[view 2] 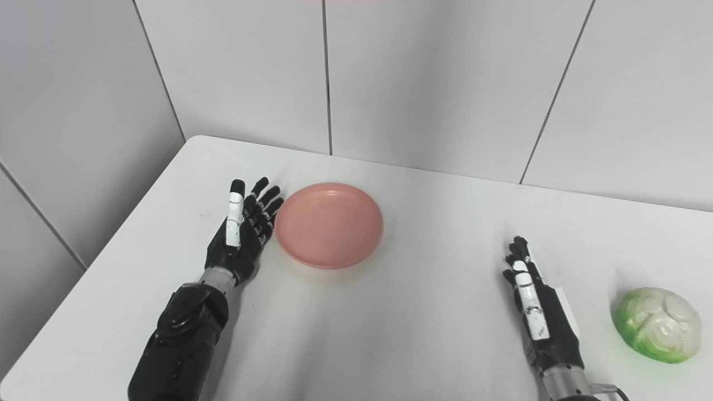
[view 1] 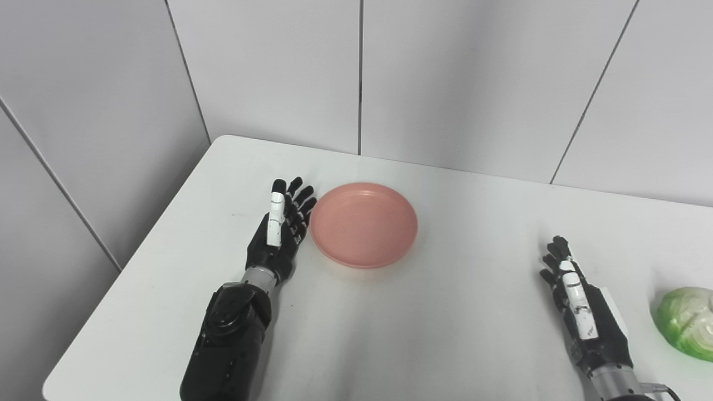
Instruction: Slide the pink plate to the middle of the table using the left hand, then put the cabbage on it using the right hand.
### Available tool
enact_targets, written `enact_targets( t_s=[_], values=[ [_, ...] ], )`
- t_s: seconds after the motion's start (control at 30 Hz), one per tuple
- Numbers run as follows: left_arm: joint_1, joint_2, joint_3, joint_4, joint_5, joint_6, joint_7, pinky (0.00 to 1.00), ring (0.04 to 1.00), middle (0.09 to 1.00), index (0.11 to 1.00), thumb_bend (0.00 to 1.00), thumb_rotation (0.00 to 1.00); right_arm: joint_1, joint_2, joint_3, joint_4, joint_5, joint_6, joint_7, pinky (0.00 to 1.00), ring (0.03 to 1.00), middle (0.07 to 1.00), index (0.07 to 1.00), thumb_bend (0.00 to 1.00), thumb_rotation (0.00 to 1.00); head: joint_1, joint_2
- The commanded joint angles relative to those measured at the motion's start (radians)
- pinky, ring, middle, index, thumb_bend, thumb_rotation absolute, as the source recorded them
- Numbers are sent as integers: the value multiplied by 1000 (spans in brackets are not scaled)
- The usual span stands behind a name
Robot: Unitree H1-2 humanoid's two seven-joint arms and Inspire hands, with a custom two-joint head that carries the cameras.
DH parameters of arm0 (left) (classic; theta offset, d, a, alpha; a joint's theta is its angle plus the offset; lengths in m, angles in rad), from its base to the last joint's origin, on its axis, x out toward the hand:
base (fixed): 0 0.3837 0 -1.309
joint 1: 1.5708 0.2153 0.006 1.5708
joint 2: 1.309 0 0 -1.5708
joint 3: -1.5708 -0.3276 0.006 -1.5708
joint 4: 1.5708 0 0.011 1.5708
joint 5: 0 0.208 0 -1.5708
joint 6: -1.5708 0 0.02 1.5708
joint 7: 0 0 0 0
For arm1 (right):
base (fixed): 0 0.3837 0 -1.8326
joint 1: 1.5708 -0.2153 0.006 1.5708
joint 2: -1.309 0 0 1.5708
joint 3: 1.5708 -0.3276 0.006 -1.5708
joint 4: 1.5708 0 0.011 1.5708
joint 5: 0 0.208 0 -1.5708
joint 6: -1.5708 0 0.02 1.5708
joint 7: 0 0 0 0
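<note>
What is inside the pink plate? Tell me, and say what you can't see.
The pink plate holds nothing; its whole inner surface shows bare. The cabbage lies on the table far to its right. The patch of table under the plate is covered.

- White table (view 2: 423, 289), smooth, rounded far-left corner, set against grey wall panels.
- On it, left of centre: pink plate (view 2: 330, 224), shallow, round, right way up, nothing inside.
- On it, near the right edge toward the front: cabbage (view 2: 658, 324), pale green and white, well apart from the plate.
- Just beside the plate's left rim: left hand (view 2: 240, 236), fingers spread; contact with the tabletop unclear.
- Between plate and cabbage, nearer the cabbage: right hand (view 2: 536, 312), edge-on, fingers straight; contact with the tabletop unclear.
</note>
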Motion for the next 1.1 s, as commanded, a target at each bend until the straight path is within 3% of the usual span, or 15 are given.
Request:
enact_targets(
  t_s=[0.0,0.53,1.07],
  values=[
    [-4,-1,-27,-33,16,24,-26,976,959,960,959,882,968,2,0,7,7,-11,-8,1,1000,1000,1000,1000,141,1000,-9,3],
    [40,-23,-137,-149,63,85,-65,982,978,983,989,822,1000,3,25,14,17,-36,-23,-19,1000,985,987,997,191,1000,-80,20],
    [68,-38,-234,-140,87,54,-154,978,970,977,971,833,991,3,32,27,17,-60,-19,-33,1000,988,995,994,228,1000,-130,35]
  ],
)
